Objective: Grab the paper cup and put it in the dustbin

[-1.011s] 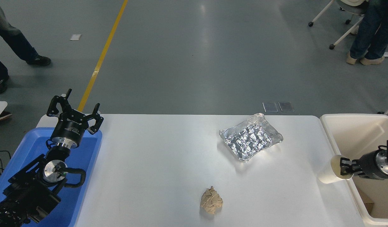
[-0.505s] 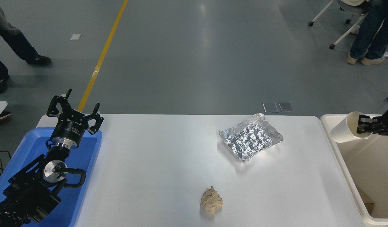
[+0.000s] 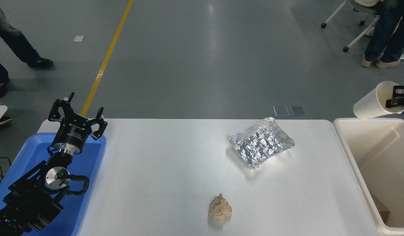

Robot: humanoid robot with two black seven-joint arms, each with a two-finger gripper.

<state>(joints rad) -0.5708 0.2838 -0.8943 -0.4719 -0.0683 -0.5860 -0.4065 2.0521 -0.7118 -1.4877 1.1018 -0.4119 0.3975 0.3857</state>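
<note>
Right gripper [image 3: 397, 97]: you have it at the right edge of the view, raised above the surface, its jaws clamped on the rim of the paper cup, one finger inside the mouth.
Paper cup [image 3: 374, 101]: your cup is held in the air on its side, base pointing left and slightly down, open mouth toward the gripper. It sits above and just beyond the far rim of the dustbin, touching nothing but the jaws.
Dustbin [image 3: 352, 154]: the cream-white tub stands against the right end of the surface, its far wall just under the cup. You can see a brown scrap low in its near corner.
Left gripper [image 3: 78, 115]: parked at the lower left over the blue tray, pointing away from you, jaws spread apart and empty.
Blue tray [image 3: 92, 157]: it lies at the left end of the surface, under the left arm.
Foil tray [image 3: 260, 142]: crinkled silver, right of centre on the surface, well apart from the dustbin.
Paper wad [image 3: 220, 212]: crumpled tan, near the front edge, closer to you than the foil tray.
People: you see legs at the top left [image 3: 11, 46] and at the top right [image 3: 384, 36], both on the floor beyond the surface.
</note>
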